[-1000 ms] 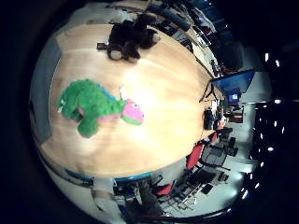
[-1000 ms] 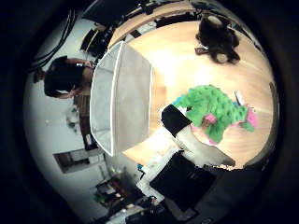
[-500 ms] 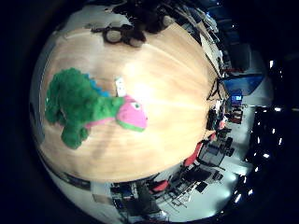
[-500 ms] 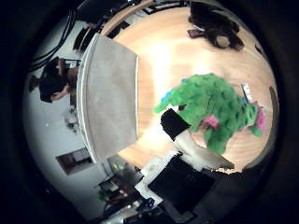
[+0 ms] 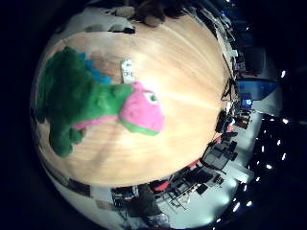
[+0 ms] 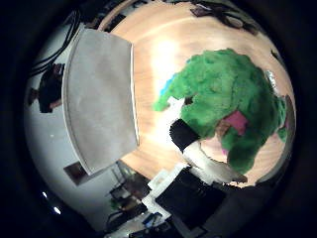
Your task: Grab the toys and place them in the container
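A green plush dinosaur toy [image 5: 82,96] with a pink snout [image 5: 142,107] and blue back spikes lies on the wooden table [image 5: 182,57], with a white tag beside it. It fills much of the right thumb side palm view [image 6: 223,94], close under the palm. One finger of my hand [image 6: 198,159], white with a black tip, reaches to the toy's edge. A dark plush toy [image 6: 223,12] lies at the table's far end. The grey rectangular container [image 6: 99,94] stands on the table beside the green toy.
The table's edge curves round in the right little finger side palm view, with office chairs [image 5: 216,158] and a screen [image 5: 259,96] beyond it. Bare wood [image 6: 158,45] lies between the container and the green toy.
Both views have closed in on the green toy, which now looks much larger. The dark toy has slid to the edge of the views. The camera has moved down; the toys lie where they were.
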`<move>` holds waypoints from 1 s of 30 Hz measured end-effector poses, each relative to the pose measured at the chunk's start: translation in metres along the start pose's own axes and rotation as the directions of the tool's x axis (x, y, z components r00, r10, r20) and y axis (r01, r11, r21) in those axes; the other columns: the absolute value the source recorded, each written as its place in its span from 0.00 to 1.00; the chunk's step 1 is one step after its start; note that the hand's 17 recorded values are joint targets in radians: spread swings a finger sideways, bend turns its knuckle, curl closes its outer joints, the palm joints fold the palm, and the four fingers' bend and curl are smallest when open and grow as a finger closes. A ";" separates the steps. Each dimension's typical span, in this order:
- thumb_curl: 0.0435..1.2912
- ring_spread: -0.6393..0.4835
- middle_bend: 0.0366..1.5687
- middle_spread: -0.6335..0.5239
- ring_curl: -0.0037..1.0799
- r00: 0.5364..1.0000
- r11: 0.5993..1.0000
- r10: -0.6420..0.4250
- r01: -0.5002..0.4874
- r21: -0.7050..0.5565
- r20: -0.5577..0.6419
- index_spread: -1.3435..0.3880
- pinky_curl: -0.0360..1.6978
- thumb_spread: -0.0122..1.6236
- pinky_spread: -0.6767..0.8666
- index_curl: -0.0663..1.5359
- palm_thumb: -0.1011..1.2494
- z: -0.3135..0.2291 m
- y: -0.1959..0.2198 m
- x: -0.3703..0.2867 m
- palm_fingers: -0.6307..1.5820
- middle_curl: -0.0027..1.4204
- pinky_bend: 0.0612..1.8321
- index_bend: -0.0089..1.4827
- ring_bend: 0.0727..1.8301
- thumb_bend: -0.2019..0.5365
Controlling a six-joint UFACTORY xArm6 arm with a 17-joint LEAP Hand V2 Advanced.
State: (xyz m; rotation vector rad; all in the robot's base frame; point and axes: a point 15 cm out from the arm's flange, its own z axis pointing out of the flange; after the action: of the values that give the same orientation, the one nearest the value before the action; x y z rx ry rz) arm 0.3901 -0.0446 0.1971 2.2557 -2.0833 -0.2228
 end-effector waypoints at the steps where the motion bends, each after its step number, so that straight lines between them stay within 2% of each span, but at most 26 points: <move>1: 0.21 0.45 0.12 0.39 0.21 1.000 1.000 0.001 -0.001 -0.004 0.002 0.51 0.13 0.59 0.72 0.22 0.38 0.004 -0.001 0.001 0.42 0.26 0.41 0.11 0.31 0.23; 9: 0.21 0.44 0.13 0.39 0.22 1.000 1.000 0.020 -0.020 -0.008 -0.002 0.51 0.12 0.59 0.72 0.21 0.39 0.020 -0.007 0.013 0.42 0.26 0.42 0.11 0.33 0.24; 15: 0.22 0.35 0.17 0.35 0.25 0.999 0.999 0.038 -0.038 0.002 -0.004 0.51 0.12 0.59 0.59 0.20 0.43 0.030 -0.014 0.023 0.47 0.27 0.45 0.10 0.39 0.25; 17: 0.22 0.31 0.17 0.33 0.26 0.999 0.999 0.043 -0.043 0.006 -0.002 0.51 0.12 0.59 0.53 0.19 0.45 0.031 -0.014 0.025 0.51 0.28 0.50 0.09 0.43 0.25; 19: 0.22 0.27 0.21 0.29 0.30 0.999 0.998 0.054 -0.054 0.009 0.001 0.50 0.15 0.60 0.39 0.18 0.47 0.030 -0.014 0.029 0.62 0.29 0.60 0.07 0.49 0.25; 22: 0.22 0.24 0.27 0.25 0.34 0.998 0.998 0.068 -0.068 0.011 0.005 0.49 0.18 0.62 0.26 0.17 0.49 0.030 -0.012 0.035 0.70 0.32 0.66 0.10 0.54 0.25; 25: 0.22 0.24 0.35 0.22 0.38 0.997 0.997 0.075 -0.075 0.011 0.006 0.47 0.20 0.64 0.20 0.19 0.50 0.030 -0.012 0.039 0.80 0.37 0.67 0.13 0.57 0.25; 27: 0.22 0.25 0.38 0.21 0.40 0.997 0.997 0.077 -0.077 0.014 0.007 0.47 0.21 0.65 0.19 0.21 0.51 0.028 -0.012 0.039 0.83 0.39 0.67 0.16 0.58 0.25; 30: 0.21 0.28 0.46 0.22 0.42 0.997 0.997 0.080 -0.080 0.015 0.011 0.47 0.22 0.66 0.19 0.25 0.52 0.028 -0.012 0.039 0.89 0.42 0.66 0.25 0.60 0.25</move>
State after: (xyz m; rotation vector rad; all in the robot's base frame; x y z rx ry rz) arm 0.4010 -0.0804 0.1649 2.1780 -2.1827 -0.2157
